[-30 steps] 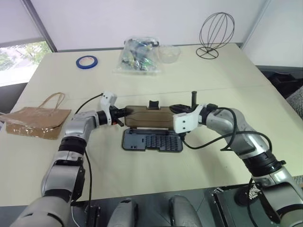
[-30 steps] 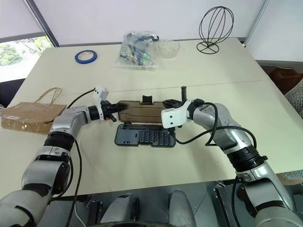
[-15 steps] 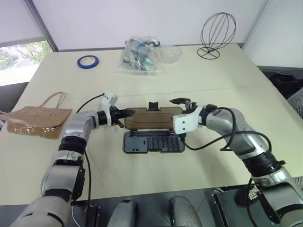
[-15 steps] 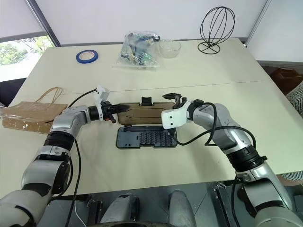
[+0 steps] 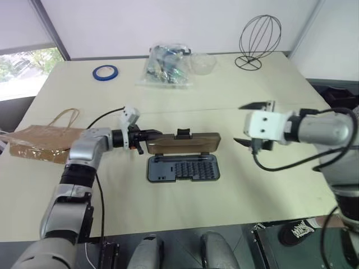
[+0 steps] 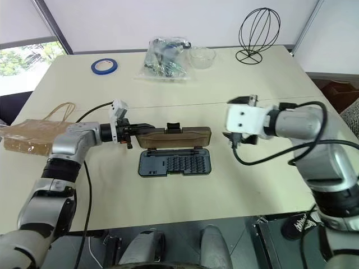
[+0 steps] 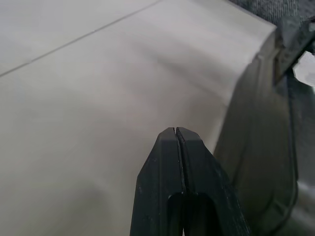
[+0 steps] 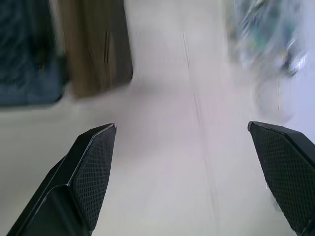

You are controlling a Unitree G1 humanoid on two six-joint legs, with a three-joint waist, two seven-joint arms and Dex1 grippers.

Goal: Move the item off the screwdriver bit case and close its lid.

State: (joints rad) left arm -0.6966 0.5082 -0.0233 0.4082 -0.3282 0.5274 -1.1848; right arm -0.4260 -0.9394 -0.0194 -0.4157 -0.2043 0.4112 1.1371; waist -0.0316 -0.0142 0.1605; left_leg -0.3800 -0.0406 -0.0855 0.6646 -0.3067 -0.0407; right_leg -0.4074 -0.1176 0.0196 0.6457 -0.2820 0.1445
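The flat dark grey plastic screwdriver bit case point(image 6: 174, 163) lies mid-bench, towards the near edge, its tray open and rows of small dark bits showing. The hinged translucent smoky-brown lid point(image 6: 175, 136) stands up along the tray's far side, black latch tab on top. It looks light, stiff and slick; I'd judge the lid best pushed by its long free edge, not pinched. The left pincer point(image 6: 132, 135) is pressed shut, tips at the lid's left end; it does not grip the lid. The right pincer point(image 5: 253, 123) hangs wide and empty, well right of the case. At the far edge, a clear plastic bag point(image 5: 166, 66) holds mixed small items.
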